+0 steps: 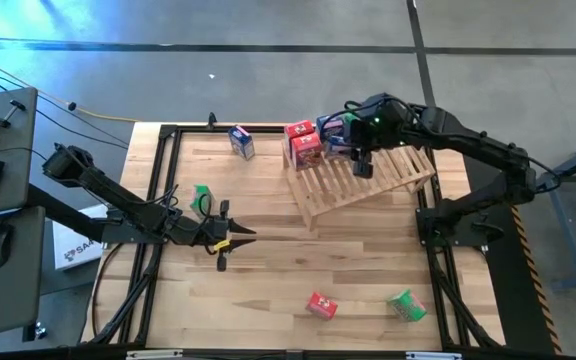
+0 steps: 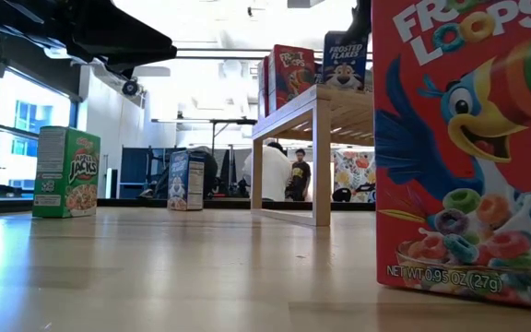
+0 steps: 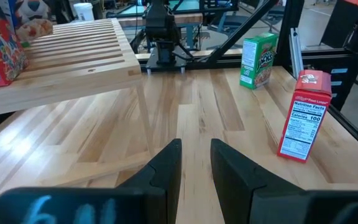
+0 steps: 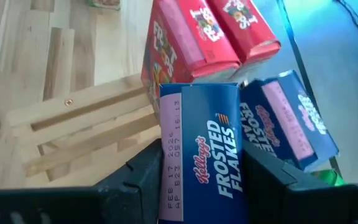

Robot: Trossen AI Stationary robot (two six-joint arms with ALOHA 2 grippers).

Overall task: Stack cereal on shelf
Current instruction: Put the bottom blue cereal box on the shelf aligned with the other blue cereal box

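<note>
The slatted wooden shelf (image 1: pixel 368 175) stands at the table's far right. Two red cereal boxes (image 1: pixel 303 142) and a blue one (image 4: pixel 291 127) stand at its high far-left end. My right gripper (image 4: pixel 204 171) is above that end, opening around a blue Frosted Flakes box (image 4: pixel 201 155). My left gripper (image 3: pixel 194 165) is slightly open and empty, high over the table's left middle (image 1: pixel 230 238). On the tabletop stand a blue box (image 1: pixel 241 141), a green box (image 1: pixel 201 197), a red box (image 1: pixel 321 305) and another green box (image 1: pixel 406 305). My right gripper has the Frosted Flakes box between its two fingers, one on each broad face near the top end (image 4: pixel 166 180). The fingers come from above, pointing down. The box stands upright (image 2: pixel 344 60), its lower end at the shelf's top; whether it rests there I cannot tell.
In the low view a red Froot Loops box (image 2: pixel 468 148) stands close at the right, and a green Apple Jacks box (image 2: pixel 66 172) and a blue box (image 2: pixel 185 181) stand at the left. A black frame (image 1: pixel 158 150) edges the table. People show in the room behind.
</note>
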